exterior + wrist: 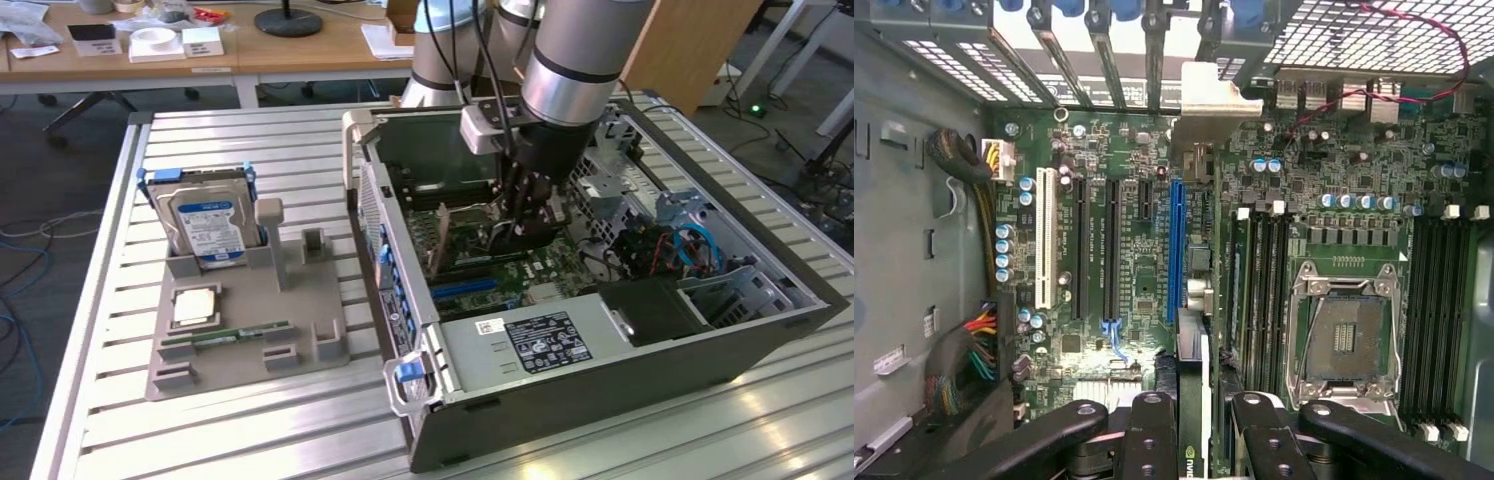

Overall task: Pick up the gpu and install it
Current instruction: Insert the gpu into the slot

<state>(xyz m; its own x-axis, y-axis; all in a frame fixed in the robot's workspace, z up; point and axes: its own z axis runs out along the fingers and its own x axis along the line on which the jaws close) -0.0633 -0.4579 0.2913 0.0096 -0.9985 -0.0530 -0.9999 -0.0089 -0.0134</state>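
My gripper (523, 225) is down inside the open computer case (747, 330), shut on the gpu (467, 245). The card stands on edge over the motherboard (1134, 300). In the wrist view the gpu (1192, 350) runs as a thin edge from between my black fingers (1149, 440) toward the case's rear. It lies right beside the long blue slot (1175, 250). Its metal bracket (1206, 92) sits at the rear slot openings. Whether the card's lower edge is in a slot is hidden. The gripper (1194, 440) holds the card's near end.
An empty CPU socket (1344, 335) and memory slots (1259, 290) lie beside the card, with cable bundles (974, 350) at the case wall. Outside the case, a grey fixture (240, 320) holds a blue-labelled hard drive (210, 220), a CPU (196, 305) and a RAM stick (247, 333).
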